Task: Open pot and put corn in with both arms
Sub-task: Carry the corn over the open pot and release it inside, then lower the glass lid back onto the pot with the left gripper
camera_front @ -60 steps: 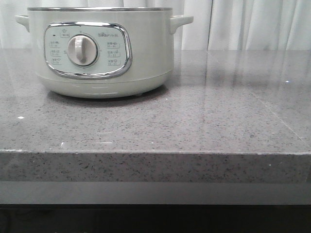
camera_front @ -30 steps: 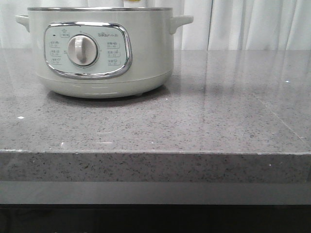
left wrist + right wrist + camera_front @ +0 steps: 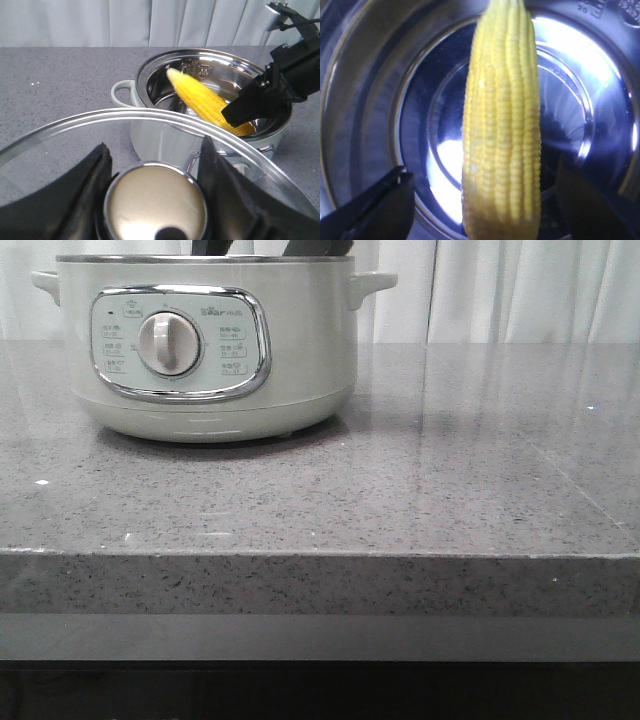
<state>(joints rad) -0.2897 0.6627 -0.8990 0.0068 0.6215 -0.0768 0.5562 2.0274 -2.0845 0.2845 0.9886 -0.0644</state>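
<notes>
Right end effector (image 3: pixel 250 107) now lowered, corn (image 3: pixel 207 102) inside pot (image 3: pixel 150 135) rim

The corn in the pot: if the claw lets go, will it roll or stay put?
The corn is round and tapered, so it would likely roll in a curve. The pot has a smooth, shiny steel floor, so it may slide. The walls should contain it.

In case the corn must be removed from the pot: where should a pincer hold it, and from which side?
Grip the corn across its thick middle, coming from above through the open pot mouth. It lies slanted, tapered tip up by the wall; the tip is narrow and would likely slip.
</notes>
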